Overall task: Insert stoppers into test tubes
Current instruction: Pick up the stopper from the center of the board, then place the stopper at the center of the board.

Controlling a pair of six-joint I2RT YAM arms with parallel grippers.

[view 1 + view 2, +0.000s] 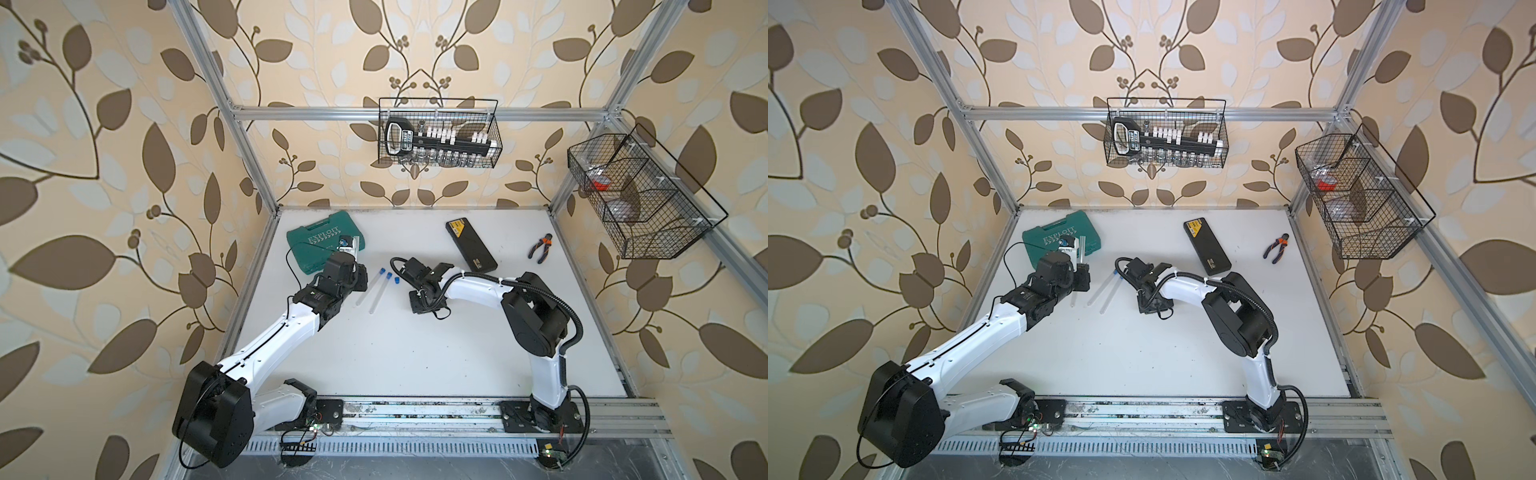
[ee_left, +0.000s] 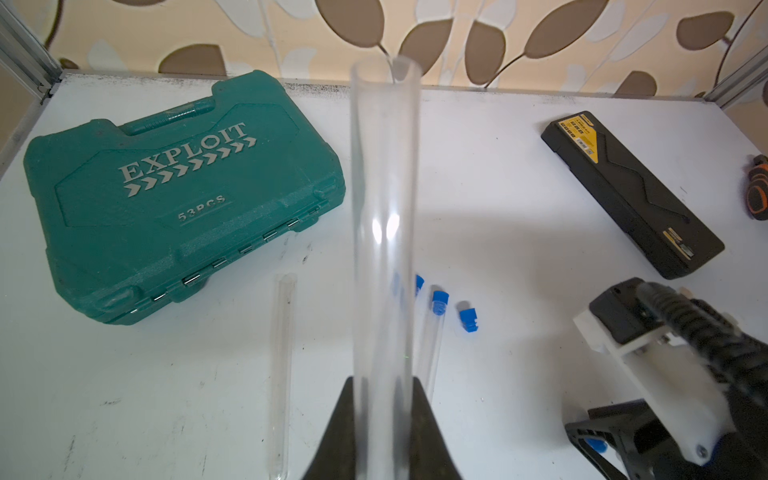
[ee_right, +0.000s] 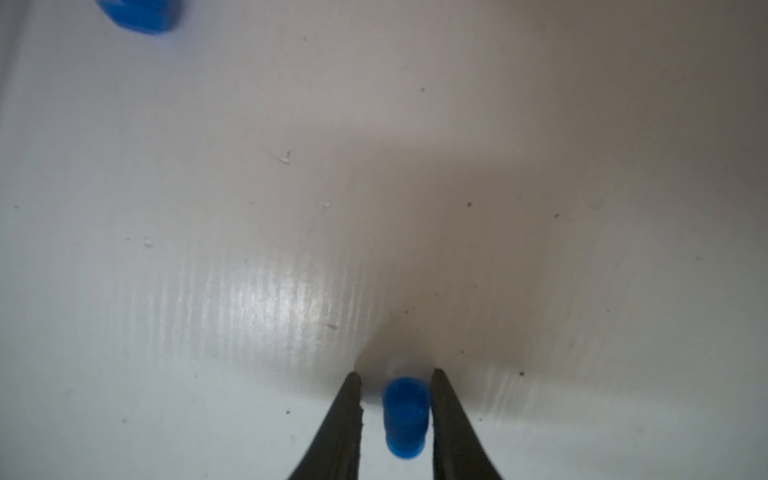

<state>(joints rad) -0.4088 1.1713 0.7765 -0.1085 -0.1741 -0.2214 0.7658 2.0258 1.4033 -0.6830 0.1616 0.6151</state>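
My left gripper (image 2: 384, 386) is shut on a clear test tube (image 2: 384, 232) that stands out from the jaws with its open mouth away from them. On the white table lie an open tube (image 2: 282, 365) and two tubes (image 1: 371, 286) (image 1: 381, 293) with blue stoppers (image 1: 380, 271) (image 1: 389, 275) in their mouths. A loose stopper (image 2: 468, 320) lies beside them. My right gripper (image 3: 395, 374) is down at the table with its jaws either side of another blue stopper (image 3: 405, 415). A narrow gap shows at one finger.
A green tool case (image 1: 316, 239) sits at the back left, just beyond the left gripper. A long black case (image 1: 471, 245) and pliers (image 1: 541, 247) lie at the back right. Wire baskets (image 1: 440, 133) (image 1: 640, 195) hang on the frame.
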